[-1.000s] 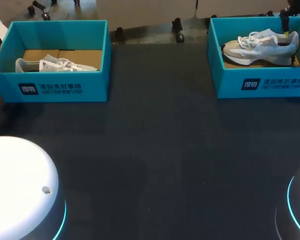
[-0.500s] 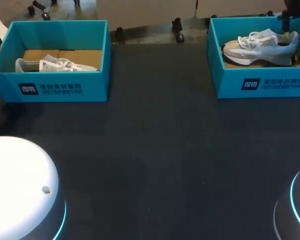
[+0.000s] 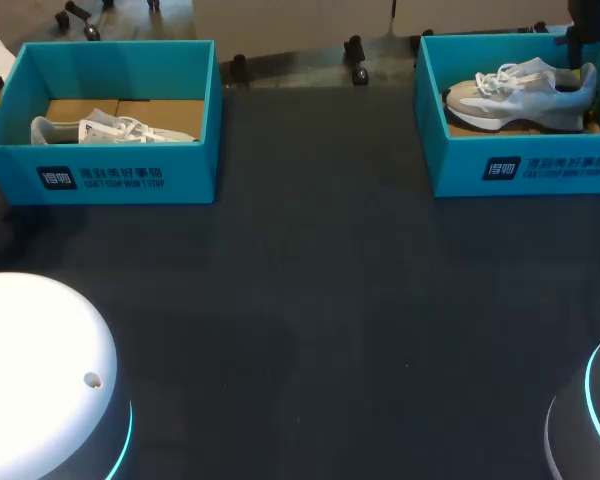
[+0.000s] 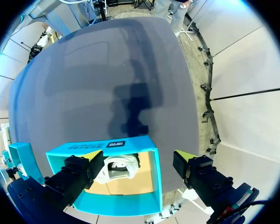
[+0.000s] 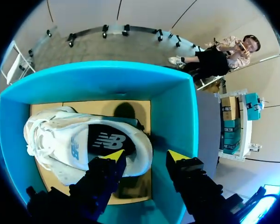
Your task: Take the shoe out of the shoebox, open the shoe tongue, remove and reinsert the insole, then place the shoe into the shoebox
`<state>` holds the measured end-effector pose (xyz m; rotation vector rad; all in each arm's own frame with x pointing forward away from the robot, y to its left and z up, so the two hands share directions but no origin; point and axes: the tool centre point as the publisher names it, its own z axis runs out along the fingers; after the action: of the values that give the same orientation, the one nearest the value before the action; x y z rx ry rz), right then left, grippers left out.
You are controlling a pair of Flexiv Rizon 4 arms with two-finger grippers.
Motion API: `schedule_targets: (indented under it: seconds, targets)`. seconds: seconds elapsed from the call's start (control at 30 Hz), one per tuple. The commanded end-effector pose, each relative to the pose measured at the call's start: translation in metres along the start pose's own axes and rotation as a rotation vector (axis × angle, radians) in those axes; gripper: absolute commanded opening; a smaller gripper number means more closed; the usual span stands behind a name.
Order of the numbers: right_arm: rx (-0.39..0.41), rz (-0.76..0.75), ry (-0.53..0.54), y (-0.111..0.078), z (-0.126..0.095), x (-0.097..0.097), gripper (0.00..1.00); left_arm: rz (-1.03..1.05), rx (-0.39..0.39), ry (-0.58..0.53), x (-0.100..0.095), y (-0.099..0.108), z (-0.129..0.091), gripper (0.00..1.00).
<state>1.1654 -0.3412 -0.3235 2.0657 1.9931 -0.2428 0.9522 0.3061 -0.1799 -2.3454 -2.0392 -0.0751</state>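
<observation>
The dark table [image 3: 320,300] carried two teal boxes, well apart, at its far side. The left box [image 3: 110,180] held a white shoe [image 3: 110,128] lying on its brown cardboard floor. The right box [image 3: 520,170] held a grey shoe [image 3: 525,95] with white laces, its toe pointing toward the table's middle. The right gripper [image 5: 145,157] hung over the heel end of the grey shoe, its fingers apart and grasping nothing, with one yellow tip above the heel and the other past it, near the box wall. The left gripper [image 4: 137,155] hovered high above the left box, its fingers spread wide and holding nothing.
</observation>
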Motion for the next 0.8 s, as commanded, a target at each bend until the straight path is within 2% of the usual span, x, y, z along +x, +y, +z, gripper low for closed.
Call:
schedule_targets:
  seconds: [0.03, 0.27, 0.6, 0.8]
  targets:
    - [0.027, 0.001, 0.005, 0.008, 0.007, -0.001, 0.53, 0.0, -0.002, 0.002, 0.0, -0.001, 0.0, 1.0]
    - [0.043, 0.004, 0.01, 0.007, 0.014, 0.003, 0.5, 0.0, -0.002, 0.002, 0.0, -0.001, 0.0, 1.0]
    - [0.059, 0.008, -0.001, 0.008, 0.025, 0.004, 0.52, 0.0, -0.002, 0.002, 0.0, -0.001, 0.0, 1.0]
    - [0.07, 0.014, 0.001, 0.006, 0.03, 0.005, 0.49, 0.0, -0.002, 0.002, 0.0, -0.001, 0.0, 1.0]
